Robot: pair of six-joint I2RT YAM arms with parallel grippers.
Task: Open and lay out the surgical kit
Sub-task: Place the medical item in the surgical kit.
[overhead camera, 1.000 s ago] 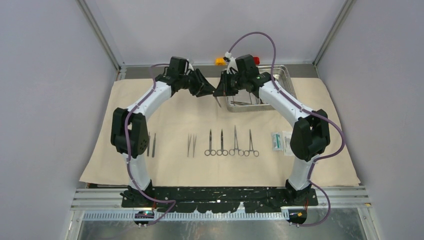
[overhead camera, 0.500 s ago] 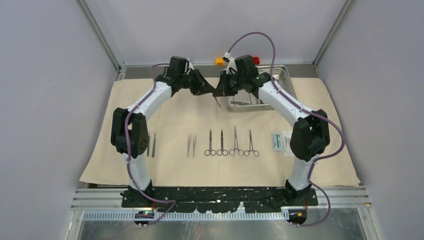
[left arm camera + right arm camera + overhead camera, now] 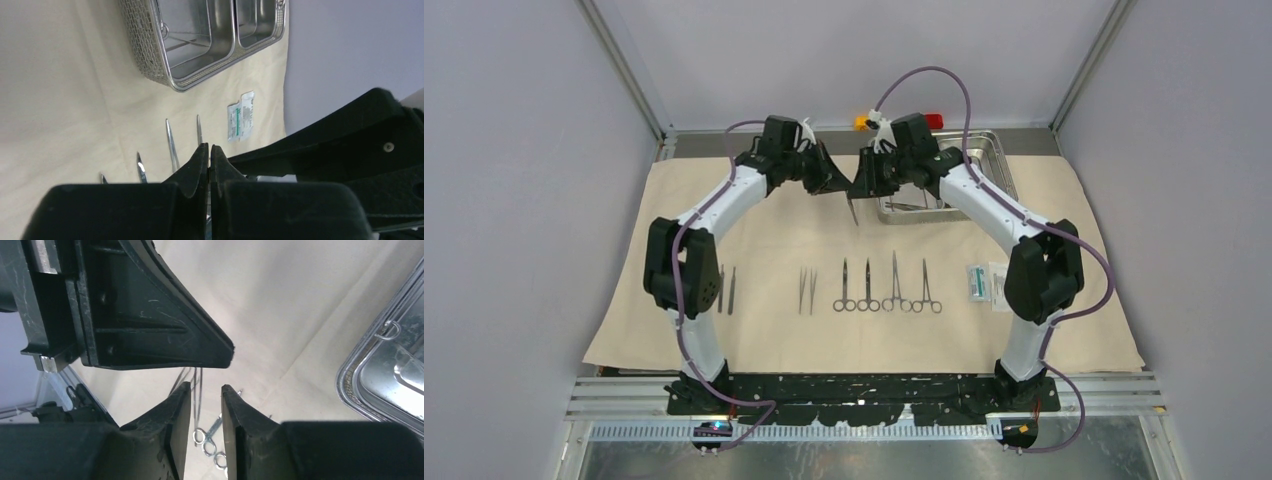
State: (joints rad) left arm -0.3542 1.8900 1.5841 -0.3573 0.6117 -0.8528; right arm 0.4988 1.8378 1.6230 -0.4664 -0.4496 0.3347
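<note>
Over the beige cloth (image 3: pixel 774 230), my two grippers meet tip to tip just left of the steel tray (image 3: pixel 1002 165). My left gripper (image 3: pixel 846 187) (image 3: pixel 209 147) is shut on a slim steel instrument (image 3: pixel 854 208) that looks like tweezers (image 3: pixel 198 385); it hangs down below the fingertips. My right gripper (image 3: pixel 857 189) (image 3: pixel 206 388) is open, its fingers on either side of that instrument without touching it. Laid in a row on the cloth are two straight handles (image 3: pixel 727 288), tweezers (image 3: pixel 807 290), several ring-handled clamps (image 3: pixel 887 290) and two packets (image 3: pixel 984 283) (image 3: pixel 241 116).
A thin steel piece (image 3: pixel 909 206) still lies in the tray's near compartment. An orange block (image 3: pixel 862 122) and a red block (image 3: pixel 936 120) sit behind the grippers at the back wall. Grey walls close in both sides.
My left jaws have closed on the hanging instrument and my right jaws have opened off it. Both grippers shifted slightly left.
</note>
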